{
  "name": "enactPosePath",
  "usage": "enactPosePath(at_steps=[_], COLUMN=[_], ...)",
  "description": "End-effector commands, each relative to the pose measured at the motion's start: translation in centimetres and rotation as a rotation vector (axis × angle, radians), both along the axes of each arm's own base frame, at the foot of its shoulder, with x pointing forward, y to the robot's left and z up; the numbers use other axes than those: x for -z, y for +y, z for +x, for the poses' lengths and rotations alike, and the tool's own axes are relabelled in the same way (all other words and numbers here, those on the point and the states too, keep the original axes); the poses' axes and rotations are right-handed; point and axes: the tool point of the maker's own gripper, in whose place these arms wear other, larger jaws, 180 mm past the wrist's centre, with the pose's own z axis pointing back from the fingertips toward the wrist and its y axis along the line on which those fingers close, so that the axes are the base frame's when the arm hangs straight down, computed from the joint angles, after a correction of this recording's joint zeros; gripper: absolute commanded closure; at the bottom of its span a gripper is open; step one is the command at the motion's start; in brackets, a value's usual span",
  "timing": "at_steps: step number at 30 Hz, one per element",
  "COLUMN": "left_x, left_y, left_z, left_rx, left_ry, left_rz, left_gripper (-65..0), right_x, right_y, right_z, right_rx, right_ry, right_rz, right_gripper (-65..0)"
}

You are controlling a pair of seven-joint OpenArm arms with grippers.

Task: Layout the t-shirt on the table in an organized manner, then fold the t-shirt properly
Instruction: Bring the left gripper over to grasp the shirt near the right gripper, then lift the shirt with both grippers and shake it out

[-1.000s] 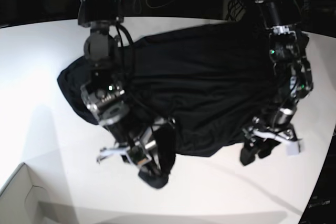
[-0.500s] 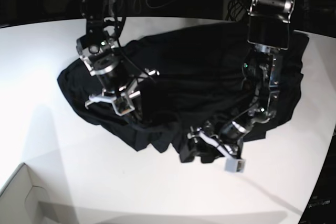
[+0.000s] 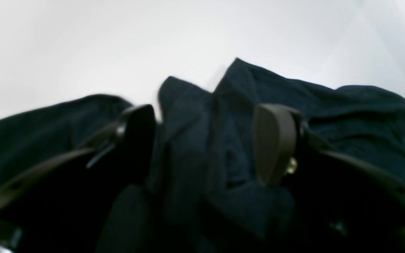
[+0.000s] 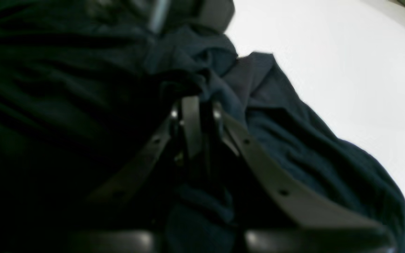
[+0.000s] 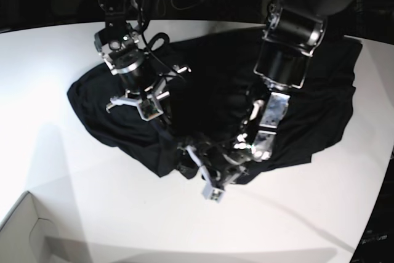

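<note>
two arms work over one dark heap. in the base view, the t-shirt (image 5: 308, 109) lies bunched on the table (image 5: 61, 164), wrinkled and doubled over itself, with no sleeve or hem laid straight; the laying out looks unfinished and i judge no proper fold has begun. the left gripper (image 5: 206, 173) hangs low at the near edge of the cloth, and the right gripper (image 5: 151, 100) sits over the cloth close by it.

from the left wrist, the left gripper (image 3: 206, 144) has its fingers (image 3: 272, 144) spread apart, a ridge of t-shirt (image 3: 346, 116) standing between them but not pinched, bare table (image 3: 83, 42) ahead.

from the right wrist, the right gripper (image 4: 197, 116) is pressed together on a pinch of t-shirt (image 4: 311, 154), more cloth piled beyond its tips, table (image 4: 346, 70) off to one side.

what is left: spreading it flat, then every fold.
</note>
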Motion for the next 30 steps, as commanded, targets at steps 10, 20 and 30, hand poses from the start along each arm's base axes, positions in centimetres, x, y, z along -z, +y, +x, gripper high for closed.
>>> enactPosePath(at_steps=[10, 20, 30], left_x=[-0.3, -2.0, -9.8], left_y=[-1.1, -0.7, 3.4], left_z=[1.1, 2.3, 5.4], left_rx=[0.017, 0.011, -0.138], left_ry=[-0.025, -0.065, -0.236], left_rz=[0.045, 0.044, -0.071], left_gripper=[-24.5, 0.0, 0.0], right_x=[-1.7, -1.5, -1.6], right_y=[0.1, 0.1, 0.1], right_z=[0.8, 0.9, 1.0], right_rx=[0.007, 0.006, 0.006], right_ry=[-0.057, -0.053, -0.056], right_rz=[0.027, 0.027, 0.027], right_gripper=[0.0, 0.0, 0.0])
